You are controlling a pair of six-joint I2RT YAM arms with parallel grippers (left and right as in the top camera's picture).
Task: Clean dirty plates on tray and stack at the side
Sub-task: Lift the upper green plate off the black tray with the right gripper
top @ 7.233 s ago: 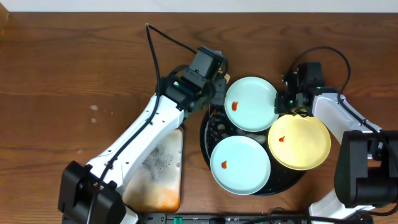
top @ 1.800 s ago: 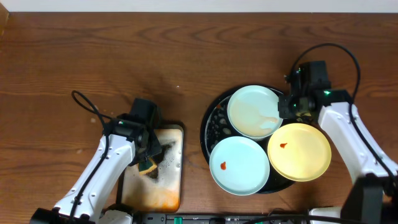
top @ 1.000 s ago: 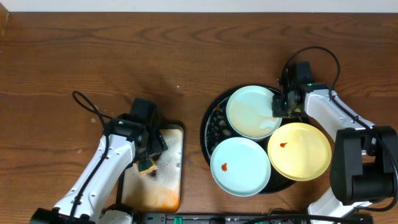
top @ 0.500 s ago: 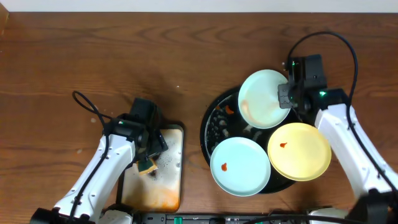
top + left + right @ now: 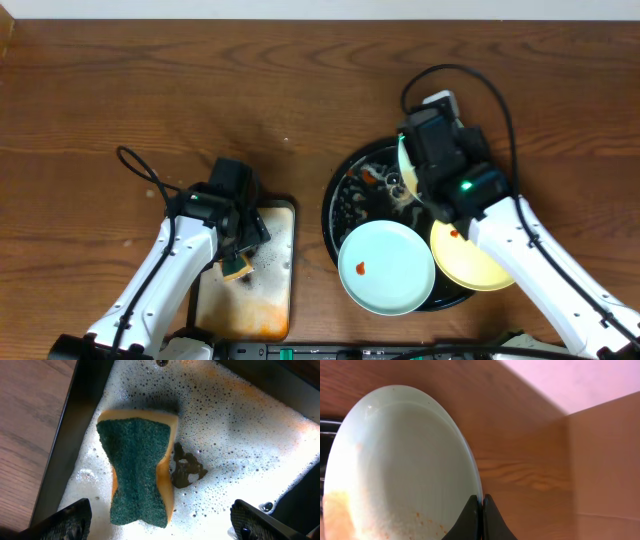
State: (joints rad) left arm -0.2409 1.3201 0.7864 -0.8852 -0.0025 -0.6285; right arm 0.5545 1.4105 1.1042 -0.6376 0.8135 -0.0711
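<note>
My right gripper (image 5: 482,506) is shut on the rim of a pale mint-blue plate (image 5: 400,465), which stands tilted on edge with faint orange smears on its face. In the overhead view that gripper (image 5: 463,136) hangs over the back of the black tray (image 5: 334,222), and only a sliver of the held plate (image 5: 402,150) shows. A second mint plate (image 5: 386,265) with a red spot lies at the tray's front. Beside it lies the yellow plate (image 5: 490,268), partly under my right arm. My left gripper (image 5: 160,525) is open above a green-topped sponge (image 5: 137,472).
The sponge (image 5: 237,268) lies in foam in a rectangular stained metal tray (image 5: 270,300) at the front left, under my left gripper (image 5: 243,243). A brown blob (image 5: 186,471) sits in the foam beside the sponge. Bare wooden table (image 5: 150,100) spreads behind and to the left.
My right gripper has lifted the back mint plate off the tray and tipped it on edge, swinging left over the tray. The left arm has moved from beside the plates down to above the sponge.
</note>
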